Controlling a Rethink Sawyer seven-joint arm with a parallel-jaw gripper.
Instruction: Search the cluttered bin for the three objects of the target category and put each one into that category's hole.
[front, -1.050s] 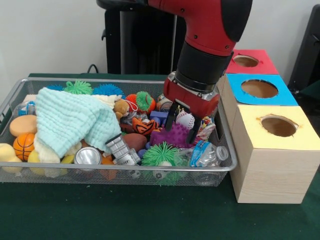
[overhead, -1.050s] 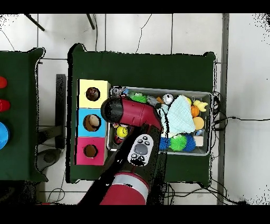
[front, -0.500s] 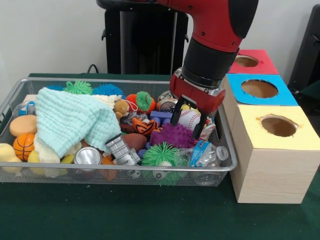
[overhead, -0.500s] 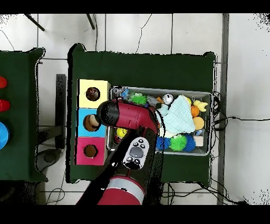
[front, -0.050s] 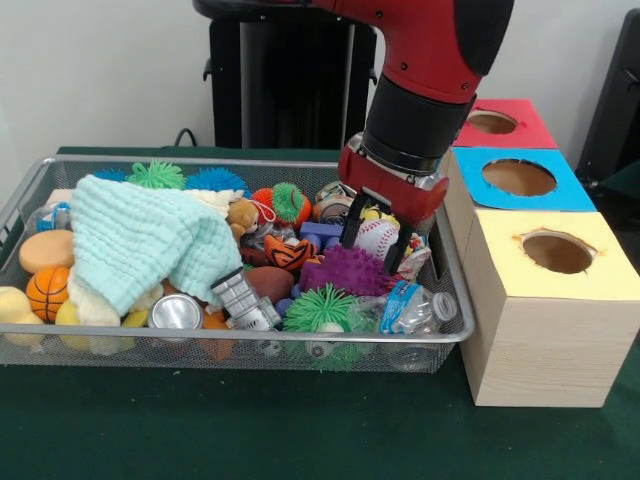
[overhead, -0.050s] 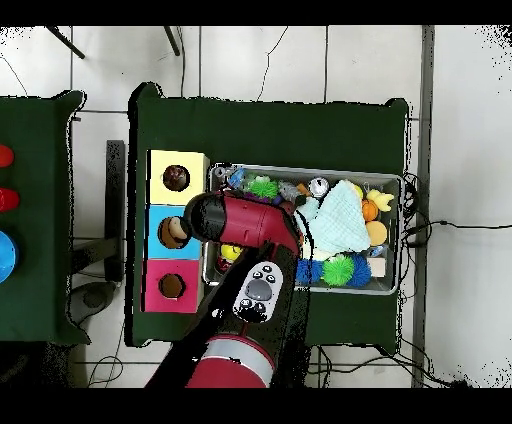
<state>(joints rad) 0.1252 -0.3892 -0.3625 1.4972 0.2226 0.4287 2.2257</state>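
Note:
My gripper (front, -0.050s: 373, 240) hangs over the right end of the wire bin (front, -0.050s: 40, 178), open around a white baseball with red stitching (front, -0.050s: 377, 237), still lying in the clutter. Other balls lie in the bin: a small basketball (front, -0.050s: 47, 291) at the left and an orange tiger-striped ball (front, -0.050s: 287, 252) in the middle. To the right stand three wooden boxes with round holes: yellow (front, -0.050s: 556, 253), blue (front, -0.050s: 519, 178) and red (front, -0.050s: 492, 123). In the overhead view the arm (overhead, -0.050s: 240, 222) covers the gripper and the baseball, beside the blue box (overhead, -0.050s: 174, 232).
A pale green cloth (front, -0.050s: 145, 240) covers the bin's left half. Spiky green (front, -0.050s: 320, 308) and purple (front, -0.050s: 352, 270) toys, a tin can (front, -0.050s: 176, 314), a crushed plastic bottle (front, -0.050s: 410, 306) and a brown football (front, -0.050s: 269, 283) crowd the front. Dark green felt (front, -0.050s: 300, 430) covers the table.
The gripper has stayed low in the clutter with the baseball between its open fingers and shifted slightly right, towards the boxes. In the last half second it has barely moved.

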